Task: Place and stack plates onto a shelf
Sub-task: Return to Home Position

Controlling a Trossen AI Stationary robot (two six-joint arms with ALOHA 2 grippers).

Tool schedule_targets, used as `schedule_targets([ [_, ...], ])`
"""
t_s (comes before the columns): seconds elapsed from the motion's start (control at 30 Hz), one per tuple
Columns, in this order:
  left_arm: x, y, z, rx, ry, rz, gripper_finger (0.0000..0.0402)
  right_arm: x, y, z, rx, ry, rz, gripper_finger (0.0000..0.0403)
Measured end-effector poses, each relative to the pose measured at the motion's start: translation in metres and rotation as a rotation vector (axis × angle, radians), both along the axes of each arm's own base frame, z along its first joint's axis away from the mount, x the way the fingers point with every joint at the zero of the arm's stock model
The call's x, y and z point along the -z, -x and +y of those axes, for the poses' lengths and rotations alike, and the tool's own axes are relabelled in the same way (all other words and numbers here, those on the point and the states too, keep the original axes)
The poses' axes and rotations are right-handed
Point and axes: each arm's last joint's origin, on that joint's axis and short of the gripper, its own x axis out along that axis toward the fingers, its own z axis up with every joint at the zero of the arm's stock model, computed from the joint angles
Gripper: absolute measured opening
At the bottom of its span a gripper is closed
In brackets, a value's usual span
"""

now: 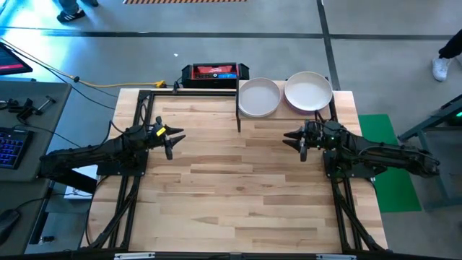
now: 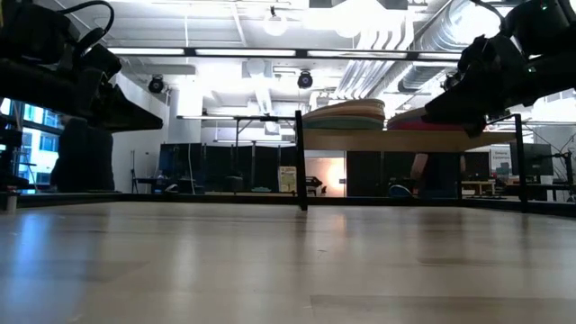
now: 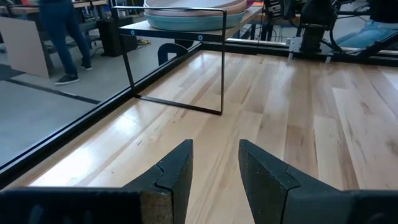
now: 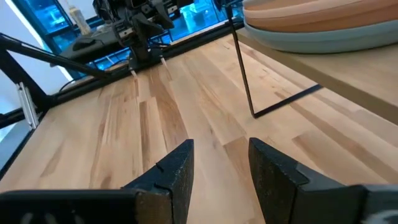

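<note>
Wooden shelf (image 2: 360, 140) holds grey-topped stack (image 1: 258, 97) beside cream-topped stack (image 1: 308, 91).

txt: none legible | black box (image 1: 214, 72) w/ red-blue label | print too small to read

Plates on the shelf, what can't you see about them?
High view: the left stack and right stack show mostly their top plates; those beneath are covered, so their number is unknown.
Low view: the right arm hides part of the right stack.
Left wrist view: the top edge cuts off the plates.
Right wrist view: top and right edges cut them off.
</note>
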Motion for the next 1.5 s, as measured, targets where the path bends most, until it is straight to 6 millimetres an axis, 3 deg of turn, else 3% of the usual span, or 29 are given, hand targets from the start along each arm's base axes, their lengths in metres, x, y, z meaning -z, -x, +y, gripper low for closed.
schedule_targets([
  [0.67, -0.004, 0.002, 0.0, -0.002, -0.011, -0.037, 0.0117, 0.0, 0.007, 0.002, 0.007, -0.027, 0.005, 0.0136],
  [1.5, -0.01, 0.005, -0.002, -0.001, -0.032, -0.104, 0.0117, -0.023, 0.035, 0.012, 0.004, 0.059, -0.257, 0.0136],
])
